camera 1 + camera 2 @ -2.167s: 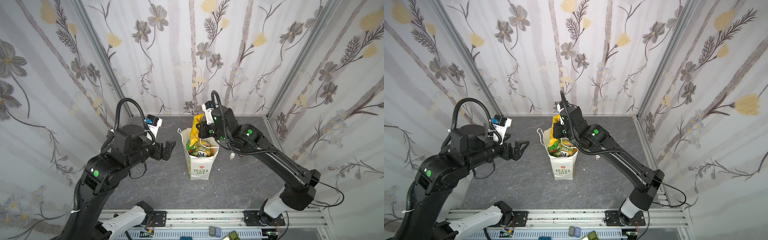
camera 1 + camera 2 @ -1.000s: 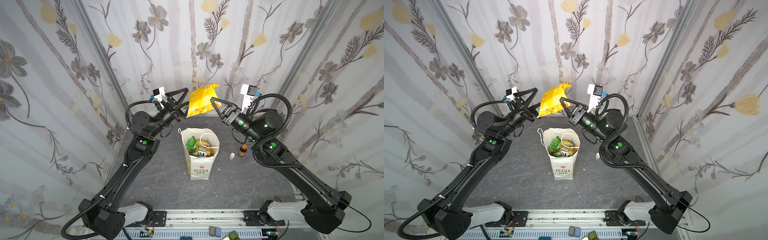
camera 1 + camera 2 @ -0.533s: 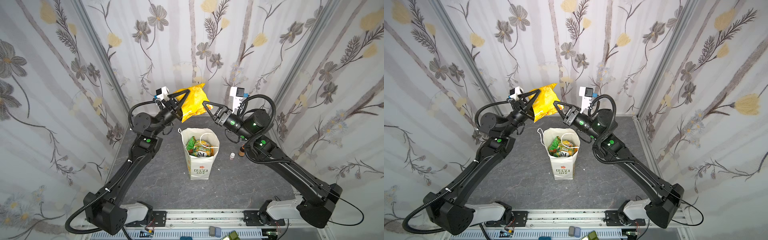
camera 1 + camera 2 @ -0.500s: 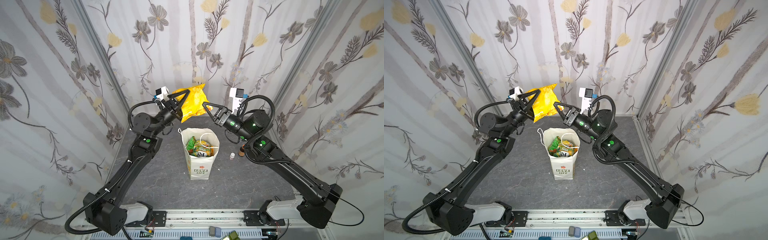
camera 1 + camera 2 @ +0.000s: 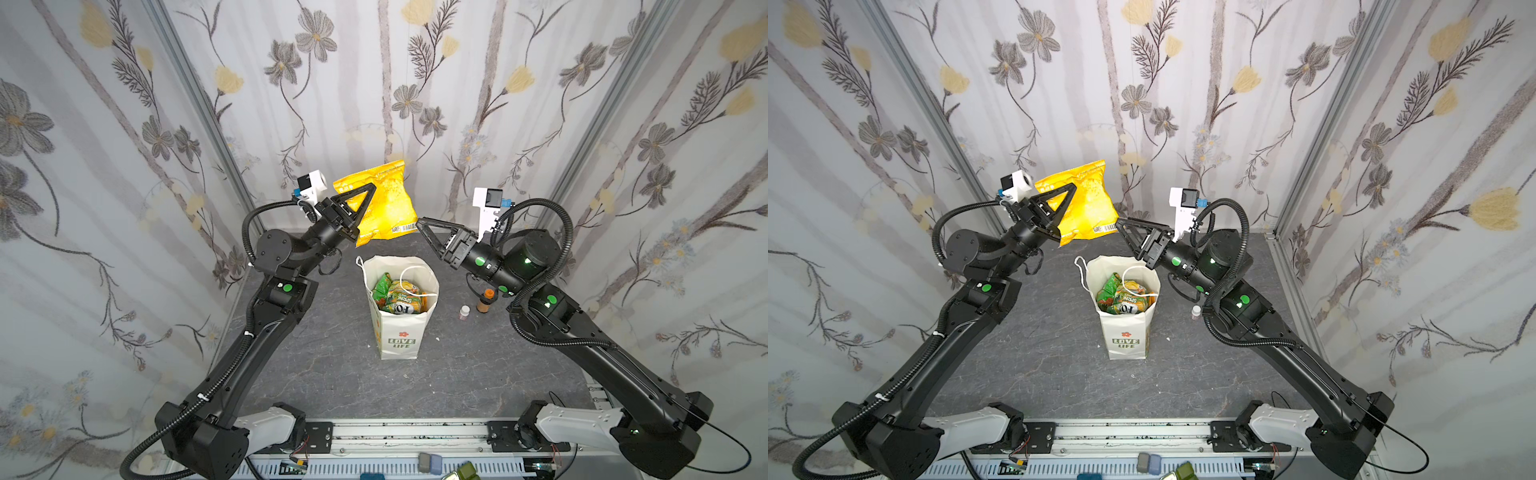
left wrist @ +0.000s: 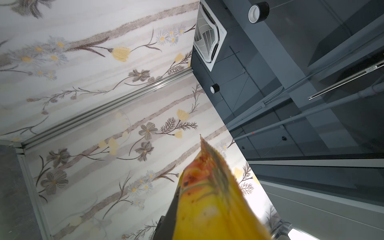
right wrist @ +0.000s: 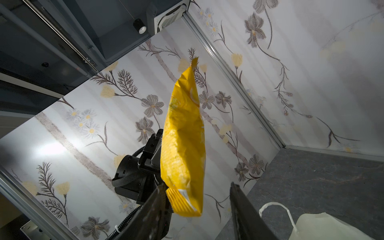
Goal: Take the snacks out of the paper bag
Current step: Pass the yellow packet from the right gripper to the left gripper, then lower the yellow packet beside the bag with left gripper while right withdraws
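Note:
A yellow snack packet (image 5: pixel 386 199) (image 5: pixel 1086 203) hangs high above the paper bag (image 5: pixel 399 336) (image 5: pixel 1127 332). My left gripper (image 5: pixel 370 194) (image 5: pixel 1071 193) is shut on its side, and the left wrist view shows the packet (image 6: pixel 207 207) pressed against a dark finger (image 6: pixel 172 212). My right gripper (image 5: pixel 419 224) (image 5: pixel 1120 224) (image 7: pixel 196 186) is open. The packet's lower end (image 7: pixel 187 199) sits between its spread fingers, close to one of them. Several more snacks (image 5: pixel 399 295) (image 5: pixel 1125 299) fill the upright white bag, which stands on the grey table.
Two small bottles (image 5: pixel 464 311) (image 5: pixel 484 301) stand on the table to the right of the bag, under the right arm. Flowered walls (image 5: pixel 124 208) close in three sides. A metal rail (image 5: pixel 395 436) runs along the front edge.
The left gripper has shut on the yellow packet. The right gripper has let go of it and opened. The packet has been lifted out of the bag.

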You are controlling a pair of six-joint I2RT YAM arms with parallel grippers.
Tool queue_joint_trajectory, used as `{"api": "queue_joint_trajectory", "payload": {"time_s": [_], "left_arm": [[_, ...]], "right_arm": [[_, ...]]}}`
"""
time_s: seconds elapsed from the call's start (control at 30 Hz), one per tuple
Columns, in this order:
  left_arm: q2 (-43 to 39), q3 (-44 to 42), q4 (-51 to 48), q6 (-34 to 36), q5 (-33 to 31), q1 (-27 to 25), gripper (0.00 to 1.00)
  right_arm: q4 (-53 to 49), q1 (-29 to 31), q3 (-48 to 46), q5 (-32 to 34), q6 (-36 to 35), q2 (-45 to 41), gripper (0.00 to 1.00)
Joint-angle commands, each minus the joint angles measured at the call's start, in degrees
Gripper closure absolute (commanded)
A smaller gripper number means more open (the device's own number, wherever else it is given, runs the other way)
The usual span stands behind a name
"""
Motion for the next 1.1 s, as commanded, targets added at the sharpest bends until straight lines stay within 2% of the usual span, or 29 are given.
{"api": "queue_joint_trajectory", "payload": {"time_s": [0.0,0.1,0.17,0.33,0.57,0.7,0.83,1.07], "left_arm": [[-0.77,2.63,-5.8,9.75,1.05,1.21,0.86],[0.37,6.48,-10.66,15.12,3.33,3.25,0.86],[1.2,8.7,-13.83,18.93,3.65,4.74,0.86],[2.25,11.72,-23.78,31.27,-0.98,8.08,0.86],[5.44,10.73,-30.4,39.01,-10.38,13.25,0.87],[7.16,7.53,-31.03,38.84,-13.28,16.53,0.87],[9.81,4.78,-30.7,37.08,-13.17,20.27,0.87],[18.65,2.58,-25.53,30.12,-5.52,27.26,0.87]], "right_arm": [[-1.71,-0.01,-0.94,4.1,-5.08,-2.26,0.31],[-0.15,-0.11,-4.33,6.89,-7.09,-5.87,0.1],[1.58,-0.27,-7.17,8.51,-8.03,-8.29,0.02],[3.7,-0.46,-12.79,12.49,-10.1,-13.2,0.01],[0.93,-0.64,-15.49,15.73,-10.26,-15.9,0.01],[0.27,-0.63,-16.42,16.91,-10.26,-16.65,0.01],[-0.59,-0.64,-16.67,17.71,-10.18,-16.75,0.01],[-0.67,-0.71,-17.11,18.33,-10.52,-16.19,0.01]]}}
